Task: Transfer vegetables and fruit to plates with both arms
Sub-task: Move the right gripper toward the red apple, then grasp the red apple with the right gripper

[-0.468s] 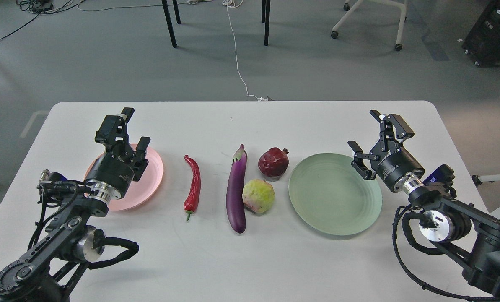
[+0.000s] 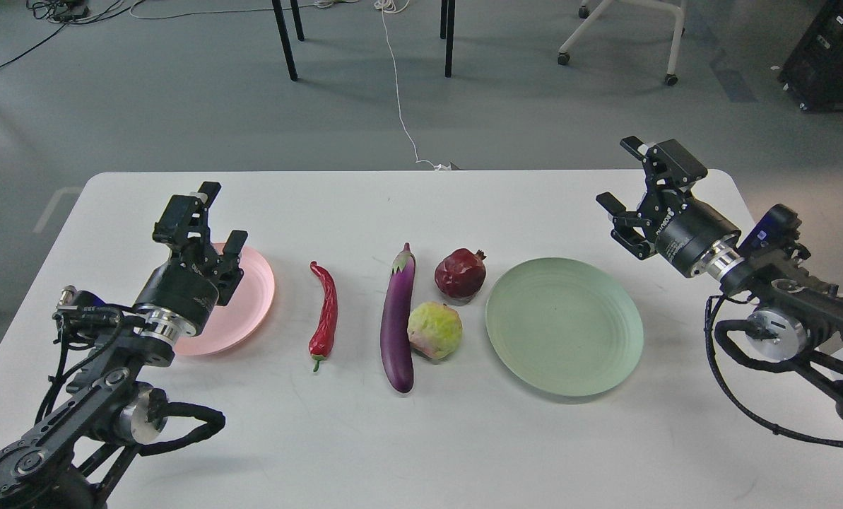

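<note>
A red chili pepper (image 2: 326, 312), a purple eggplant (image 2: 398, 319), a dark red pomegranate (image 2: 460, 274) and a bumpy yellow-green fruit (image 2: 434, 329) lie in the middle of the white table (image 2: 421, 424). The pink plate (image 2: 248, 297) is at the left, the mint green plate (image 2: 564, 324) at the right; both are bare. My left gripper (image 2: 216, 215) is open and empty above the pink plate's far left part. My right gripper (image 2: 622, 175) is open and empty, raised above the table beyond the green plate's far right edge.
Beyond the table's far edge is grey floor with black table legs (image 2: 285, 39), a white cable (image 2: 398, 92) and a wheeled chair base (image 2: 626, 35). A dark cabinet (image 2: 834, 53) stands at the far right.
</note>
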Motion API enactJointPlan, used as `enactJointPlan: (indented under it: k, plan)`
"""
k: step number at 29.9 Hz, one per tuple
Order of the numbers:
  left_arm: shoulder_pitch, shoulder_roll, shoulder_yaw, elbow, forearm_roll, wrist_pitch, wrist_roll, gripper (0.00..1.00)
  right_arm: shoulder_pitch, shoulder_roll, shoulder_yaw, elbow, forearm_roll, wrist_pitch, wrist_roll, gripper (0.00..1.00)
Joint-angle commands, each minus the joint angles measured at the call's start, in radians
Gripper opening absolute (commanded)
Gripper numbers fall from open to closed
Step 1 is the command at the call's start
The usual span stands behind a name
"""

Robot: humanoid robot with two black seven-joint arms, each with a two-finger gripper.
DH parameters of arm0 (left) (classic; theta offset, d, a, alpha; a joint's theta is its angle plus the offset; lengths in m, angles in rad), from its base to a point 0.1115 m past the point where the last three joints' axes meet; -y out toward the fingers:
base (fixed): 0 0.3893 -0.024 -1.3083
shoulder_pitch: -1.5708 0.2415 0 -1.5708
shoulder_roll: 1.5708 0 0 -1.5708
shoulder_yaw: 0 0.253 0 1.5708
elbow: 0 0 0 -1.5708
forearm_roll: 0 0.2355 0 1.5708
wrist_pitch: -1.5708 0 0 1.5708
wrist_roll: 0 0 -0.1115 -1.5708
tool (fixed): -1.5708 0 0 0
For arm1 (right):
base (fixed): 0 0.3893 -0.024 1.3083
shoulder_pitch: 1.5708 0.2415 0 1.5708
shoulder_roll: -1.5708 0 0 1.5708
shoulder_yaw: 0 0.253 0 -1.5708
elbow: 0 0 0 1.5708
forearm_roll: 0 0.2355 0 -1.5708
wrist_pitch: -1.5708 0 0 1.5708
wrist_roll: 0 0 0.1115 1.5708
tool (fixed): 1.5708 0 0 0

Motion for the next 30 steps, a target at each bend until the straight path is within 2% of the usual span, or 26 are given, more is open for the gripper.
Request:
enactJointPlan:
  k: [1,6,11,19,24,30]
  plan:
    - [-0.002,0.015,0.000,-0.001,0.000,-0.001,-0.008,0.98,0.235,-0.027,-0.210,-0.003,-0.190,0.000,0.000,0.98]
    - [0.001,0.016,-0.002,-0.006,0.000,0.000,-0.016,0.98,0.565,0.011,-0.552,-0.017,-0.503,0.000,0.000,0.98]
    - [0.002,0.015,0.000,-0.010,0.000,0.000,-0.036,0.98,0.731,0.210,-0.801,-0.076,-0.664,-0.003,0.000,0.98]
    - [0.010,0.021,-0.003,-0.033,0.001,0.003,-0.036,0.98,0.755,0.480,-1.008,-0.259,-0.763,-0.042,0.000,0.98]
    - [0.013,0.021,-0.003,-0.040,0.001,0.005,-0.036,0.98,0.736,0.562,-1.077,-0.303,-0.763,-0.076,0.000,0.98]
    - [0.013,0.019,-0.003,-0.040,0.003,0.006,-0.036,0.98,0.693,0.600,-1.090,-0.357,-0.763,-0.085,0.000,0.97]
